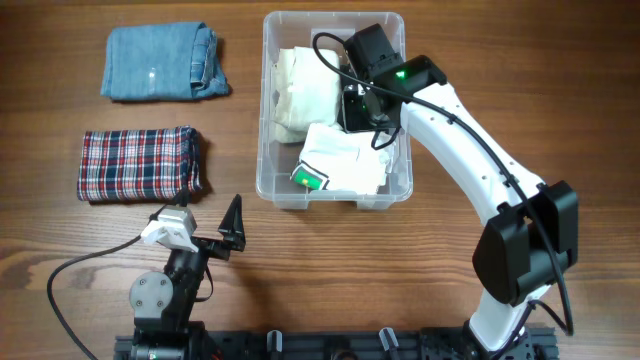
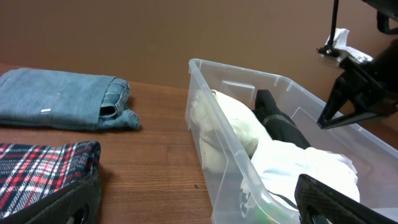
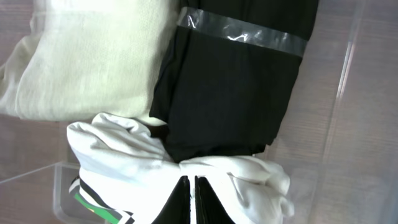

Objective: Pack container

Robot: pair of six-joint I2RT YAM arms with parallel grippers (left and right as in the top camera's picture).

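The clear plastic container point(image 1: 268, 100) stands at the table's middle back. It holds a cream garment point(image 1: 300, 90), a black garment point(image 1: 355, 110) and a white garment with a green and black print point(image 1: 340, 165). My right gripper point(image 1: 378, 130) is inside the container. Its fingers point(image 3: 191, 196) are shut and empty above the white garment point(image 3: 124, 155), close to the black garment point(image 3: 236, 93). My left gripper point(image 1: 200, 228) is open and empty near the table's front, in front of the plaid garment. In the left wrist view its fingers point(image 2: 199, 205) spread wide beside the container point(image 2: 205, 106).
Folded blue jeans point(image 1: 160, 62) lie at the back left. A folded red plaid garment point(image 1: 138, 163) lies in front of them. Both show in the left wrist view, the jeans point(image 2: 62, 99) and the plaid garment point(image 2: 37, 168). The right arm point(image 1: 480, 150) reaches over the container's right side.
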